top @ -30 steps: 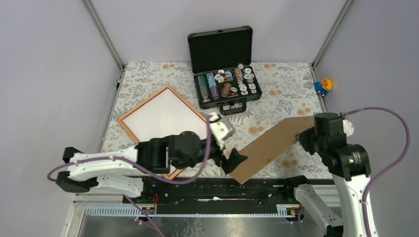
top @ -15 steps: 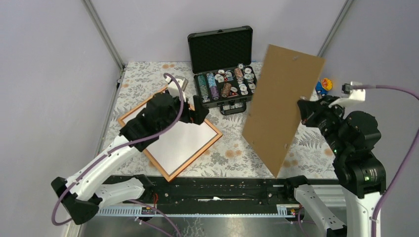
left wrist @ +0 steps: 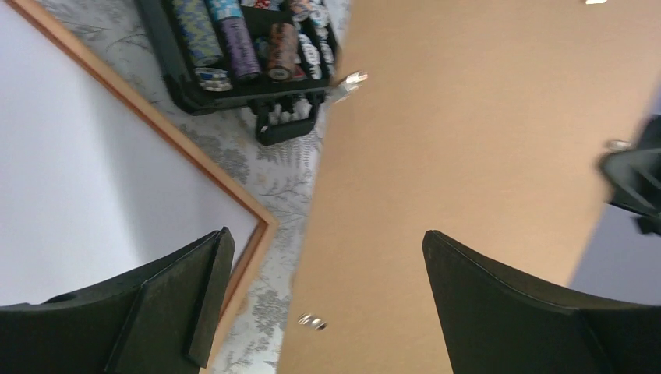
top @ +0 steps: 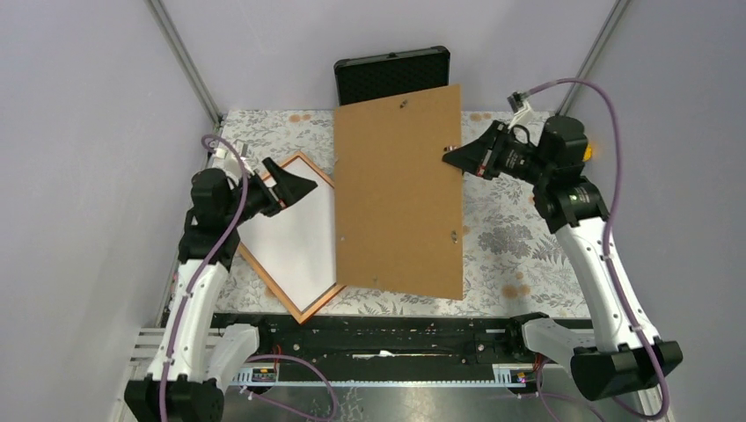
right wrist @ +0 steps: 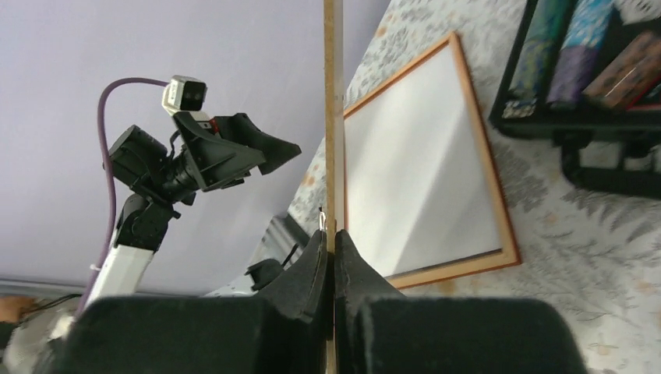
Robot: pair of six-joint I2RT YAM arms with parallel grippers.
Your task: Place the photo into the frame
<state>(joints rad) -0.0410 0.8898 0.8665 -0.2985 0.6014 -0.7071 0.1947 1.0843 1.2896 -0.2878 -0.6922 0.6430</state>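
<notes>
The frame (top: 271, 286), thin orange-brown wood, lies on the table's left side. The photo (top: 295, 237) lies inside it, white back up. My right gripper (top: 453, 156) is shut on the right edge of the brown backing board (top: 400, 193). It holds the board in the air over the frame's right part. In the right wrist view the board (right wrist: 334, 117) is edge-on between the shut fingers of that gripper (right wrist: 334, 241), with the frame (right wrist: 499, 226) beyond. My left gripper (top: 295, 185) hangs open and empty above the frame's far corner, facing the board (left wrist: 468, 140).
An open black case (top: 391, 75) of chips stands at the back centre, mostly hidden behind the board; its trays show in the left wrist view (left wrist: 242, 62). Grey walls with metal posts close the table's left, right and back sides.
My right gripper has lifted the board off the table's right side and swung it left, over the case and frame. My left arm has pulled back from the front centre to the left.
</notes>
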